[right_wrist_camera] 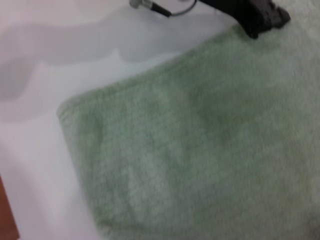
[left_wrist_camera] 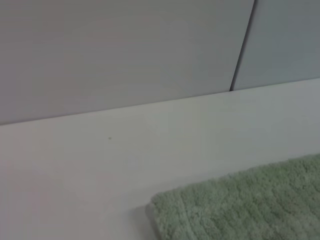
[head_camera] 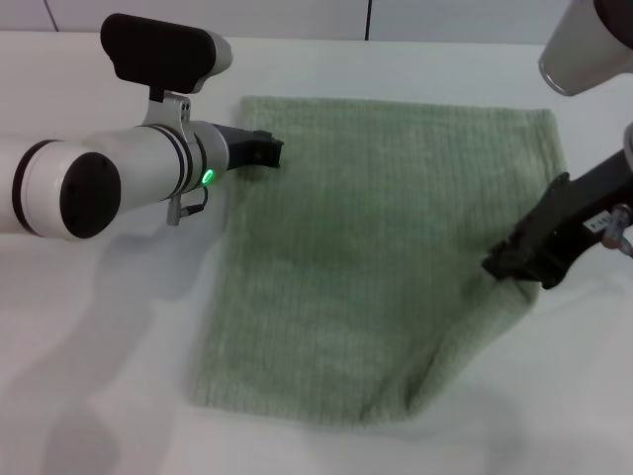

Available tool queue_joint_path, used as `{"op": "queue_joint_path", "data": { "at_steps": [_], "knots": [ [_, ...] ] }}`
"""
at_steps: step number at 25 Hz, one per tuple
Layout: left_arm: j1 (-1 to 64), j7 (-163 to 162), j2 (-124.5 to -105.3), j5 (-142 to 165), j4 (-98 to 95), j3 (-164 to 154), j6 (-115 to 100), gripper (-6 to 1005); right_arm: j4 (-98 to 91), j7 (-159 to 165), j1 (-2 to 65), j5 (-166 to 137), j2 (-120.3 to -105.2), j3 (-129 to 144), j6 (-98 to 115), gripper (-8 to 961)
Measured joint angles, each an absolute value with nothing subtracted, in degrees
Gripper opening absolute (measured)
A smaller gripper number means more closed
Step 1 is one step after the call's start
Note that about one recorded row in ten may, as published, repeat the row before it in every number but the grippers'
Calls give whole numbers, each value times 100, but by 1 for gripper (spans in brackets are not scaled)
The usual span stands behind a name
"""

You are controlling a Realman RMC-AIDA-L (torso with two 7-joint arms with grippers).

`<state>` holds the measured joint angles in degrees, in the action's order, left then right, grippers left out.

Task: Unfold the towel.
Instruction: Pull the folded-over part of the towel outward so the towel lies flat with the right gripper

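Observation:
The pale sage-green towel (head_camera: 376, 257) lies spread on the white table, ribbed and roughly square. Its near right corner is lifted off the table and casts a shadow under that edge. My right gripper (head_camera: 506, 264) is shut on the towel's right edge, and the cloth drapes down from it. At the left edge, near the far left corner, my left gripper (head_camera: 265, 151) touches the hem. The left wrist view shows mostly table and wall, with that towel corner (left_wrist_camera: 240, 205) at the lower right. The right wrist view shows the towel (right_wrist_camera: 200, 150) from above, with the left gripper (right_wrist_camera: 260, 17) at its border.
White table (head_camera: 119, 327) surrounds the towel on all sides. A pale wall with a dark vertical seam (left_wrist_camera: 242, 45) rises behind the table's far edge. The left arm's thick white forearm (head_camera: 99, 183) hangs over the table's left part.

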<state>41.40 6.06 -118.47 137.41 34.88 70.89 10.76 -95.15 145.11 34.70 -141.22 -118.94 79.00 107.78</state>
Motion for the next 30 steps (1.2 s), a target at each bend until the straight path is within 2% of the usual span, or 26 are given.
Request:
{"op": "queue_joint_path", "data": {
  "at_steps": [30],
  "knots": [
    [4140, 606, -11847, 13755, 3499, 7110, 1081, -2, -9311, 14956, 3632, -14743, -11900, 8536, 11655, 39]
  ]
}}
